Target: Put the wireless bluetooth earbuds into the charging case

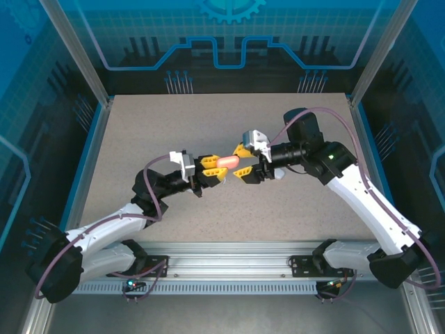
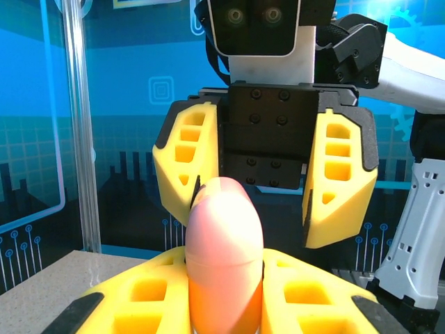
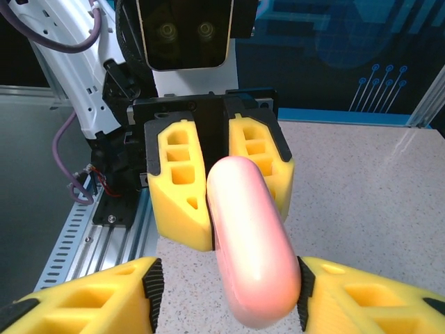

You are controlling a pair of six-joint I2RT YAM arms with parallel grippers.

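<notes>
Closest in, the yellow fingers (image 2: 139, 299) of the left hand (image 2: 226, 273) are clamped on the lower half of a salmon-pink charging case (image 2: 224, 223). It is held in the air over the middle of the table (image 1: 139, 125), its rounded free end pointing towards 3 o'clock in the overhead view. The right hand (image 1: 245, 169) comes in nose to nose from that side, its fingers apart and straddling the free end. From its own wrist camera, one finger touches the shell at 3 o'clock, with a clear gap at 9 o'clock. The case looks closed, with a faint seam across it, and I can't tell whether any earbuds are inside. My worry is that off-centre approach: if the right hand closes as it stands, one finger lands first and shoves the case sideways, twisting it in the left hand's hold. The shell is smooth and pebble-shaped, so I'd expect a hard or skewed squeeze to squirt it out and drop it to the table. The two hands are also very near each other, so a small overshoot could knock fingers together.
</notes>
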